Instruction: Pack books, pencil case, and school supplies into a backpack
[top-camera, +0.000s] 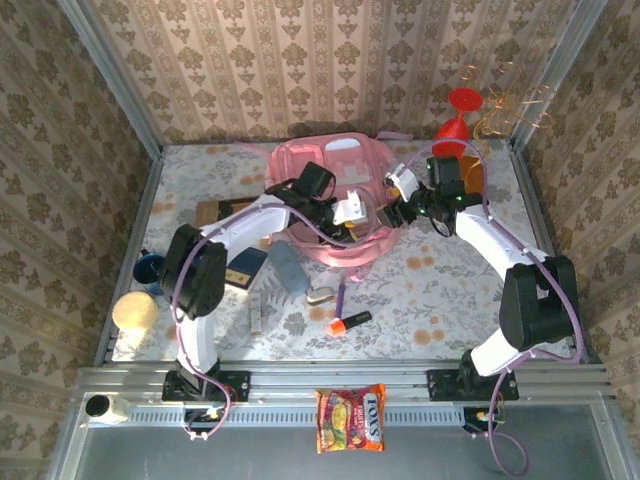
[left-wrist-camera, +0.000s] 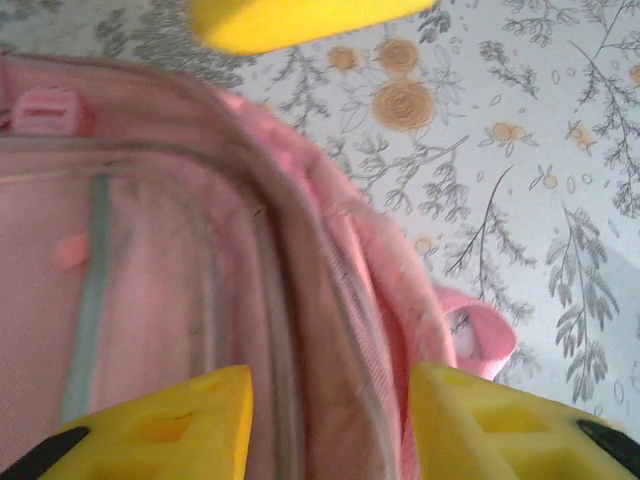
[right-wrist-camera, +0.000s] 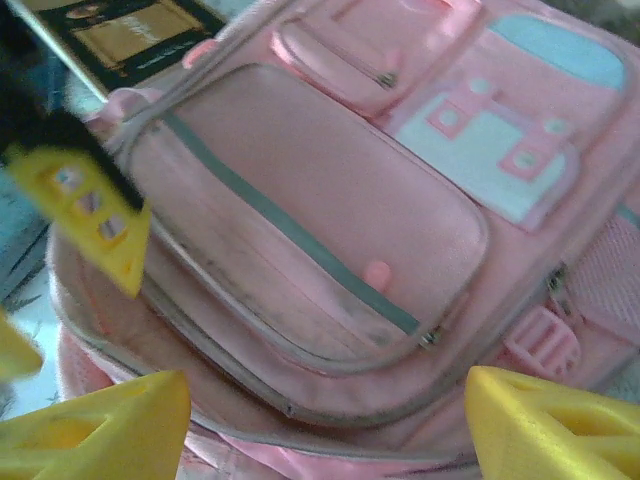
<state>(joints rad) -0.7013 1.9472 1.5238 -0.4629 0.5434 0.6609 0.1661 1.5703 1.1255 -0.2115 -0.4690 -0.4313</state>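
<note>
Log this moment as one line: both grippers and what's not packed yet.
left gripper open, straddling backpack edge | right gripper open above backpack front | pencil case, marker, purple pen on table, unpacked

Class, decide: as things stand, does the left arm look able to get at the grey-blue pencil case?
Probably yes: the pencil case lies uncovered on the table beside the navy book, nearer the arm's base than the backpack, where the left gripper hangs open.
</note>
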